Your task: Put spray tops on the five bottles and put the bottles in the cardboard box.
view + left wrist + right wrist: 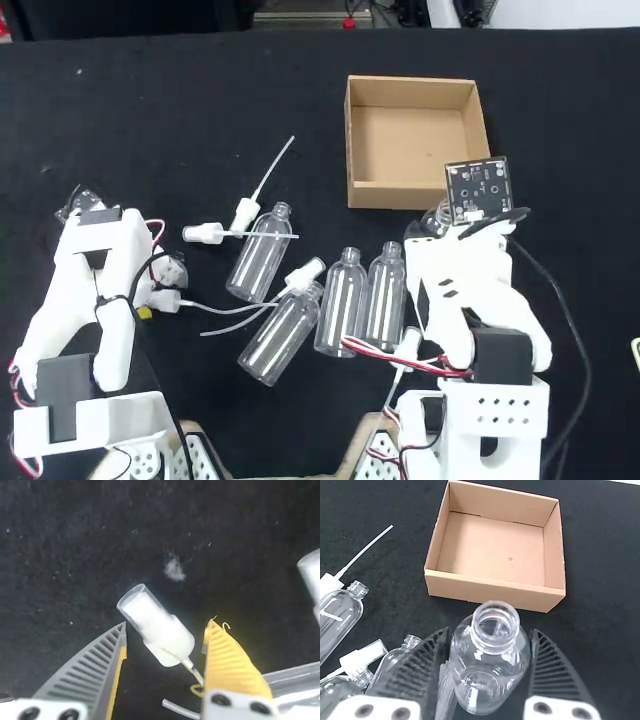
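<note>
Two parts, two arms, well apart

Left gripper [167, 624] straddles a spray top [156, 636], jaws partly open with slim gaps either side (dip tube [192, 668] trailing wristward). Right gripper [490, 630] clamps an upright, uncapped bottle [492, 672] just near of the cardboard box [492, 587]; its mouth lies well right of that top.

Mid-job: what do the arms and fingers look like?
The left arm and right arm are white plastic with red wires. The left gripper has a grey ribbed finger and a yellow one; the right gripper's fingers are dark and ribbed. A black cable leaves the right arm.
</note>
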